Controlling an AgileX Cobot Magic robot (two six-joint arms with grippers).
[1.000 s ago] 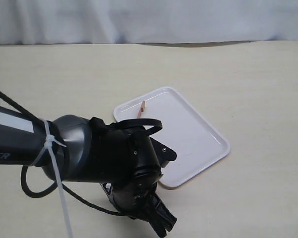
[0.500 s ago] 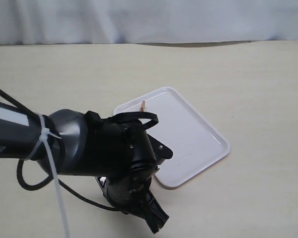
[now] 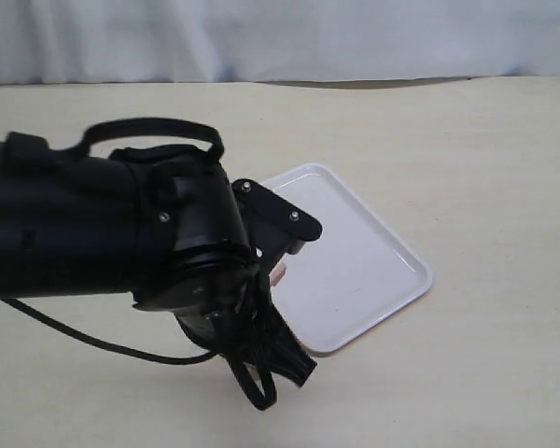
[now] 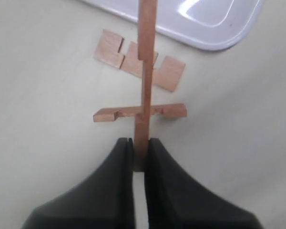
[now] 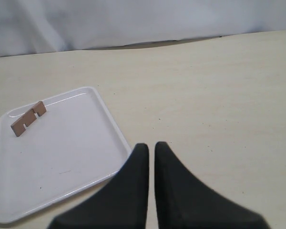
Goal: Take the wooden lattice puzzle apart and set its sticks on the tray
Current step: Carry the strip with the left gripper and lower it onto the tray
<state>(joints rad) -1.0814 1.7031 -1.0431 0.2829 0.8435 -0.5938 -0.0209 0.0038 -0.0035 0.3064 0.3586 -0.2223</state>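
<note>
My left gripper (image 4: pixel 139 142) is shut on one reddish-brown stick (image 4: pixel 146 71), held edge-on above the table and pointing toward the white tray (image 4: pixel 205 24). Two more notched sticks lie loose on the table below it: one flat (image 4: pixel 168 75) near the tray's rim, one on its edge (image 4: pixel 109 114) closer to the fingers. No interlocked lattice shows. A fourth stick (image 5: pixel 28 118) lies in the tray's (image 5: pixel 62 157) far corner in the right wrist view. My right gripper (image 5: pixel 151 145) hangs shut and empty beside the tray. In the exterior view the left arm (image 3: pixel 168 243) hides most of the held stick.
The tray (image 3: pixel 373 252) sits right of centre on a pale table, at an angle. A white curtain (image 3: pixel 280 37) runs along the table's far edge. The bulky left arm and its cable loop (image 3: pixel 252 383) cover the tray's left corner.
The left arm has lifted and swung up toward the tray. It now covers the tray's left corner and the stick lying there, which showed before.
</note>
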